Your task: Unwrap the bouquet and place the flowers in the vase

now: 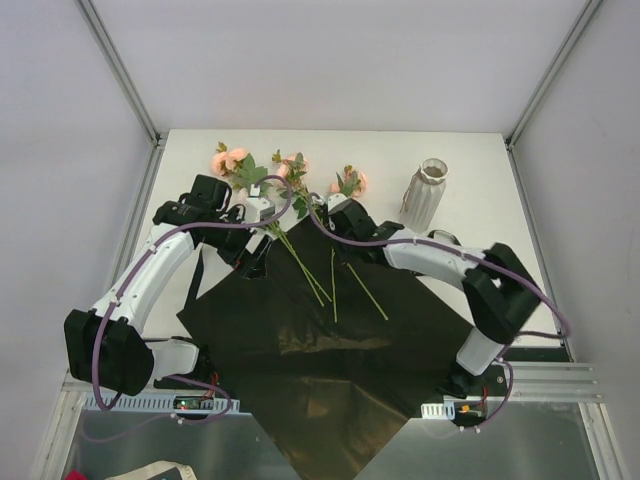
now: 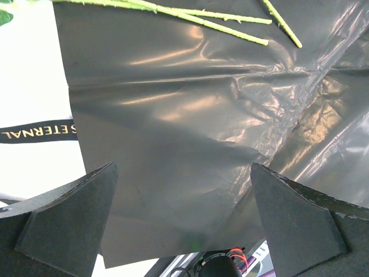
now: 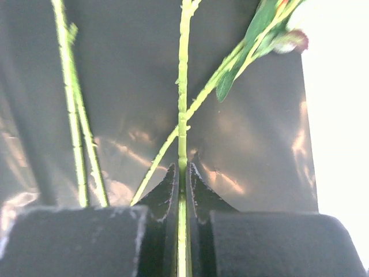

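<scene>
The black wrapping sheet [image 1: 330, 360] lies spread flat on the table. The flowers [image 1: 292, 168] lie loose across its far corner, with the peach blooms on the white table and the green stems [image 1: 305, 265] on the sheet. In the right wrist view my right gripper [image 3: 183, 173] is shut on one thin green stem [image 3: 183, 104], which runs straight out between its fingers. My left gripper [image 2: 183, 170] hovers wide open over the sheet [image 2: 190, 115] with nothing between its fingers, and stem ends [image 2: 230, 20] lie beyond it. The white ribbed vase [image 1: 426, 193] stands upright at the back right.
A black ribbon with gold lettering [image 2: 37, 131] lies on the white table left of the sheet. Both grippers [image 1: 258, 250] [image 1: 335, 212] sit close together near the flowers. Metal frame posts stand at the table's back corners.
</scene>
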Action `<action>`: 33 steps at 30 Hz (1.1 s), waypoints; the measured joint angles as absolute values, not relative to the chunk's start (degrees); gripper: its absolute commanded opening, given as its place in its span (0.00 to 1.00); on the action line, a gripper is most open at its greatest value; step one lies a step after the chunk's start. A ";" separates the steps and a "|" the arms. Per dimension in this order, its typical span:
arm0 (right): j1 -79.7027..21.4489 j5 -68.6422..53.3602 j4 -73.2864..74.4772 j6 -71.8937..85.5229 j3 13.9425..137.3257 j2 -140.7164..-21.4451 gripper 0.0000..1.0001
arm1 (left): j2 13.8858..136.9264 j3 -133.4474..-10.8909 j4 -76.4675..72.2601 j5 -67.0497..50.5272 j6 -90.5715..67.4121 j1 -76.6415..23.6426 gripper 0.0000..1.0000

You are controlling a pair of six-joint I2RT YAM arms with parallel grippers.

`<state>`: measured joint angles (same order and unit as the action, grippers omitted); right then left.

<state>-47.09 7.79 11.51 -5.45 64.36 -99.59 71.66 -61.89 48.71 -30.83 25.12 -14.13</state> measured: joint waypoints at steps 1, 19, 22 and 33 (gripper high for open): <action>-47.42 8.34 11.40 -5.63 63.77 -96.95 0.01 | 71.57 -61.89 48.73 -30.83 25.12 -14.13 0.99; -46.89 25.45 -1.41 -15.38 62.39 -70.74 0.01 | 71.48 -62.00 48.73 -30.96 24.91 -13.43 0.99; -41.25 23.81 -12.45 -19.25 63.75 -68.84 0.01 | 71.48 -62.46 48.73 -30.98 24.82 -13.43 0.99; -22.83 14.92 -42.24 -24.16 73.95 -75.81 0.00 | 71.48 -63.18 48.73 -30.96 24.82 -13.41 0.99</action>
<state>-22.83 14.92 -42.24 -24.16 73.95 -75.81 71.48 -63.18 48.73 -30.96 24.82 -13.41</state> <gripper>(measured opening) 0.029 0.992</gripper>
